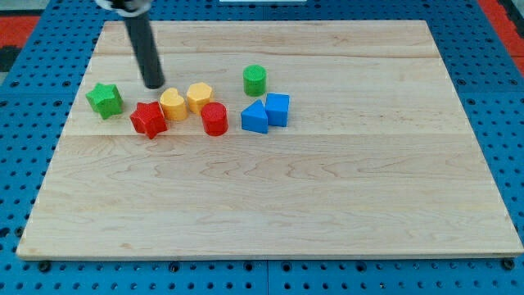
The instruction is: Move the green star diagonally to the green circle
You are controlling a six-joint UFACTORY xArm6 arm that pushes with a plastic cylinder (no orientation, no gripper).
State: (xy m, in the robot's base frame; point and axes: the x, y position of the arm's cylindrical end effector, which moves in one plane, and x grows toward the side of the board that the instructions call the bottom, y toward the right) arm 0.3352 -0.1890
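The green star (105, 99) lies near the board's left edge, in the upper part of the view. The green circle (255, 79) stands to the right of it, a little higher in the view, with other blocks between them. My tip (154, 85) rests on the board just right of and slightly above the green star, apart from it, and just left of and above the yellow heart.
A red star (148, 120), a yellow heart (172, 104), a yellow hexagon (199, 97) and a red cylinder (214, 119) cluster between star and circle. A blue triangle (255, 118) and blue cube (277, 109) sit below the circle. The wooden board (327, 205) lies on a blue pegboard.
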